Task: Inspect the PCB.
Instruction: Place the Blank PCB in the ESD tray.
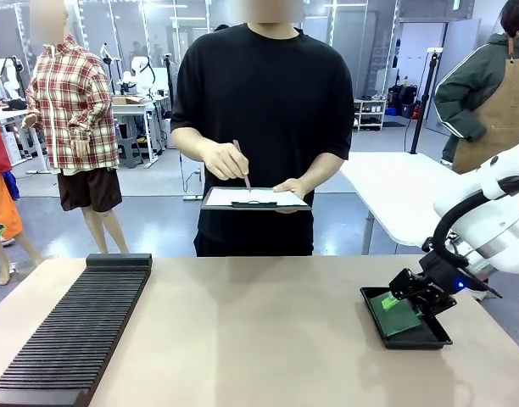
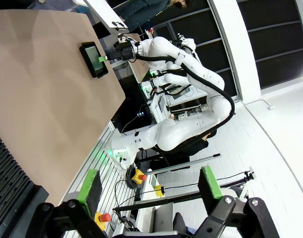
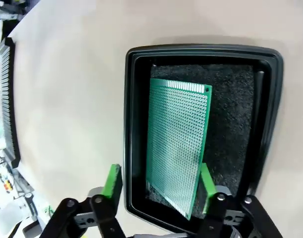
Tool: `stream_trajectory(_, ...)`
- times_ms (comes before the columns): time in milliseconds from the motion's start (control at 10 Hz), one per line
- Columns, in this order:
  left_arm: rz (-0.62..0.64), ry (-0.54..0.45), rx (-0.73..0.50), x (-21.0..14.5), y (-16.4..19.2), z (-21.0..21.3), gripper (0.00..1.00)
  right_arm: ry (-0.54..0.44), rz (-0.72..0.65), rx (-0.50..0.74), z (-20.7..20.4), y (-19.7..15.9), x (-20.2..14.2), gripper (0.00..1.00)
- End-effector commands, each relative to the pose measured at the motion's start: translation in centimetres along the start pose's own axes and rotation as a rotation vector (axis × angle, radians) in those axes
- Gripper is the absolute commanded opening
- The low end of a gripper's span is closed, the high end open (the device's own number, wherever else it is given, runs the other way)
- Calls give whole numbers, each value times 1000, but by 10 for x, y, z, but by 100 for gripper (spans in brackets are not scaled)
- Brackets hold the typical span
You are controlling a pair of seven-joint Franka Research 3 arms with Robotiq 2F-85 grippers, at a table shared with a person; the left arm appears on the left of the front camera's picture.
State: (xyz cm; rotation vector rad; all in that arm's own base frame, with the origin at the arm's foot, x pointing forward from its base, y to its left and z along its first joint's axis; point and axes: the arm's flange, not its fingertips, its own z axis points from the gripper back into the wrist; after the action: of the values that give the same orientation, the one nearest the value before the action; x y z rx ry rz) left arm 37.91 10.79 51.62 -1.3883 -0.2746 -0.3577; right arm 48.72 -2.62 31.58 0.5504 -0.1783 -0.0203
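right claw: jaws spread wide, nothing pinched; one pad outside the tray wall, the other just beside the board's near edge. Can't tell if that pad touches the board.
board: green circuit board lies in the black tray straight ahead of the right claw, its near end between the pads, far end pointing away. It leans against the tray wall on the left pad's side rather than lying flat on the dark liner.
step: looks like a drop-off into the tray, claw not yet clear of the board.
do it well: pull back straight along the fingers, no sideways sweep; the left pad straddles the tray wall and could drag the tray. Don't nudge the board's near corner on the way out.
left claw: jaws fully apart, empty, parked off the table edge, well away from the tray.
person: far side beyond the tray, pen on clipboard, hands off the table.
rack: black slotted rack far off to the left, not in play.
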Motion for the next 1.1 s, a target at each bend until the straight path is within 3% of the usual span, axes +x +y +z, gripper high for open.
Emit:
stream_trajectory(0, -3, 11, -8, 4, -3, 2, 100, -23, -43, -132, 12, 20, -15, 100)
stream_trajectory(100, -3, 11, -8, 4, -3, 2, 100, -31, -63, -197, 18, 25, -17, 96)
stream_trajectory(300, -3, 11, -8, 4, -3, 2, 100, -48, -95, -247, 28, 27, -20, 100)
stream_trajectory(1000, -3, 11, -8, 4, -3, 2, 100, -53, -54, -201, 25, 18, -16, 100)
